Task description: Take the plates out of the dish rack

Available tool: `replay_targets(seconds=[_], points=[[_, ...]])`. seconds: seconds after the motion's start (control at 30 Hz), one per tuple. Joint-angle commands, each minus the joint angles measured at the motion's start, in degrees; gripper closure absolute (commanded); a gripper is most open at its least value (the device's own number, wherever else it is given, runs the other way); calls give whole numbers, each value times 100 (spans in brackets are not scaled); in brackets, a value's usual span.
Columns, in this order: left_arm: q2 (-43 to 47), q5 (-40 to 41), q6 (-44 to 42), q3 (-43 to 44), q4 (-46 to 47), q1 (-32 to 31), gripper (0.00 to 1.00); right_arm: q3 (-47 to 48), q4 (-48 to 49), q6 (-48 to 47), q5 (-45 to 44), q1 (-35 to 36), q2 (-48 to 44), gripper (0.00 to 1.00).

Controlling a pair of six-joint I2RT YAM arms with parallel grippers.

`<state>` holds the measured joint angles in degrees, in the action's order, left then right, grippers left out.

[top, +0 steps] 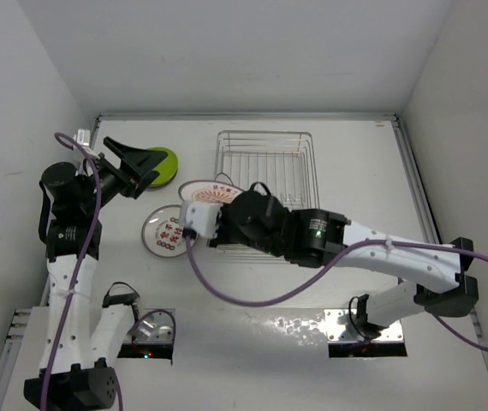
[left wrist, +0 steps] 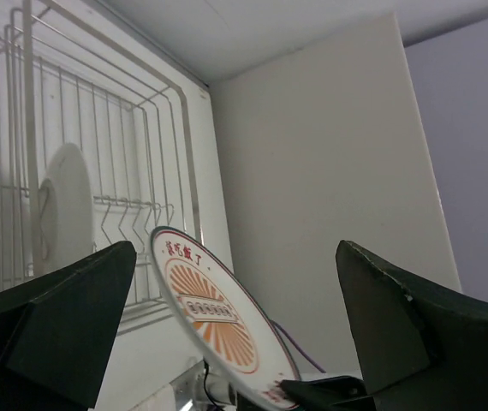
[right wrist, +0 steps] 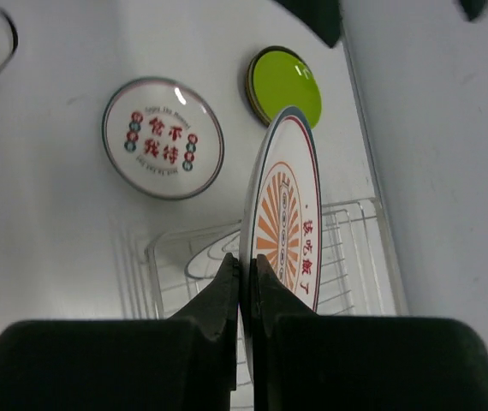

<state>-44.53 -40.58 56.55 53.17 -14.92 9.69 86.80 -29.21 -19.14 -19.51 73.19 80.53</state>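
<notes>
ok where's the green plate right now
In the top view the green plate lies flat on the table, left of the rack, beside the left tool and beyond the flat white plate.

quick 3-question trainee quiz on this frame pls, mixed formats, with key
1. True or false: the right gripper is shut on the sunburst plate.
2. Which plate lies flat farthest from the arms' bases? A lime green plate; B red-lettered plate; C sunburst plate.
3. Fill in: a white plate stands upright in the ____.
Key: 1 true; 2 A; 3 dish rack.
</notes>
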Motion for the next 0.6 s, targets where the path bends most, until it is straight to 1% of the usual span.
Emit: replay_targets(seconds=[0.0,0.03,0.1,0.17,0.27,0.33,0.4,0.43,0.5,0.53,0.57], points=[[182,-355,339,9,201,-29,0,-233,529,-1610,-667,292,-152,100],[234,-328,286,-25,8,-29,0,-373,861,-1741,-790,467,-134,100],[287,-258,59,-113,-168,-38,1,-497,1180,-2136,-1150,661,-82,100],[288,-249,-170,-175,-511,-29,2,-551,1443,-2261,-1213,845,14,100],[217,-188,-732,-280,-916,-29,4,-454,1514,-2401,-1301,986,164,100],[200,-179,-856,-377,-1013,-38,7,-419,1620,-2577,-1450,1092,322,100],[208,-222,-857,-482,-900,-29,10,-375,1682,-2709,-1486,1162,481,100],[208,-231,-848,-509,-864,-38,18,-357,1821,-2753,-1521,1241,524,100],[191,-275,-830,-544,-741,-29,27,-322,2023,-2885,-1547,1355,656,100],[191,-327,-822,-553,-706,-29,45,-296,2068,-2911,-1556,1382,726,100],[182,-328,-821,-553,-679,-38,56,-252,2086,-2912,-1547,1382,866,100]])
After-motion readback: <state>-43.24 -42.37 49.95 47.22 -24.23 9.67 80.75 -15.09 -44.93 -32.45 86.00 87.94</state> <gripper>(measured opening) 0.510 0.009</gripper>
